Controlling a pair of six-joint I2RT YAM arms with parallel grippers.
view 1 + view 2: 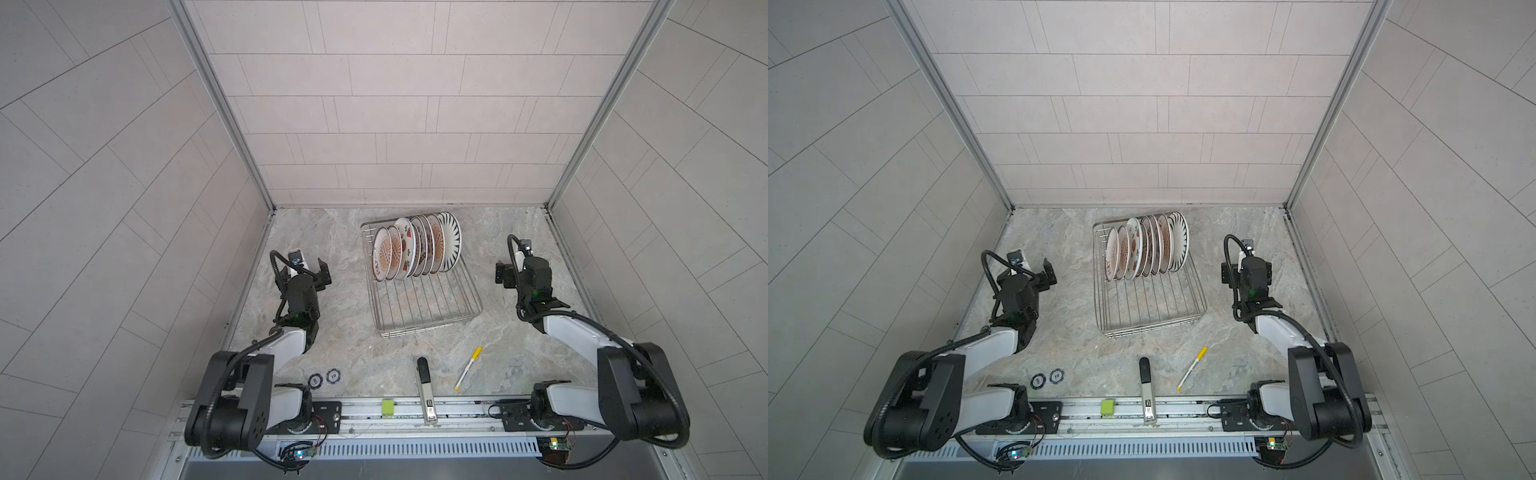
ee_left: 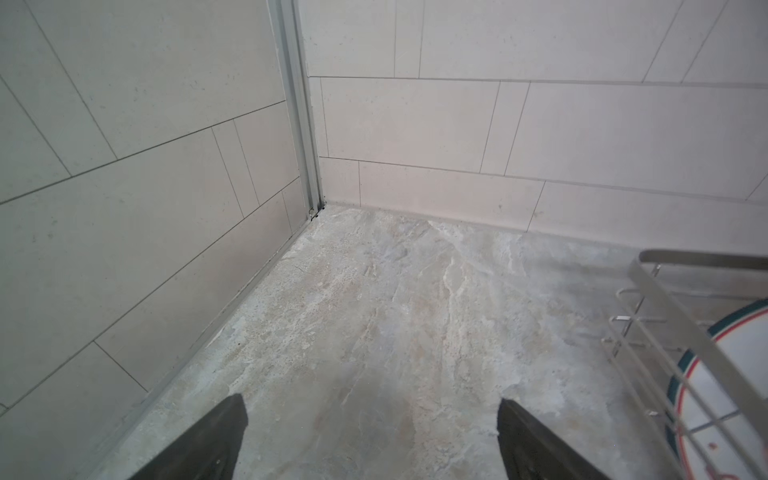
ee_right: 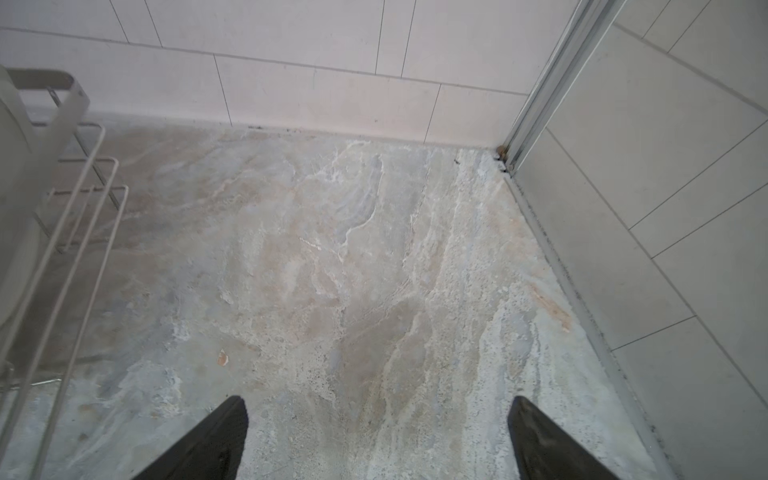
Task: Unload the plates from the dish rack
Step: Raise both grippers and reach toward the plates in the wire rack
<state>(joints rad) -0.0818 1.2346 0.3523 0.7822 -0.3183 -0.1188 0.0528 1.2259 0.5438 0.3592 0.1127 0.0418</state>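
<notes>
Jaws spread, left end effector and right end effector flank the dish rack — well apart.

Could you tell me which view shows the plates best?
Both top views: the whole row of plates stands on edge in the rack. The left wrist view catches part of one plate behind wires; the right wrist view only a blurred pale edge.

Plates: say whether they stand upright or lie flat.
Upright, slightly tilted: the plates stand on edge in a row at the far end of the rack.
</notes>
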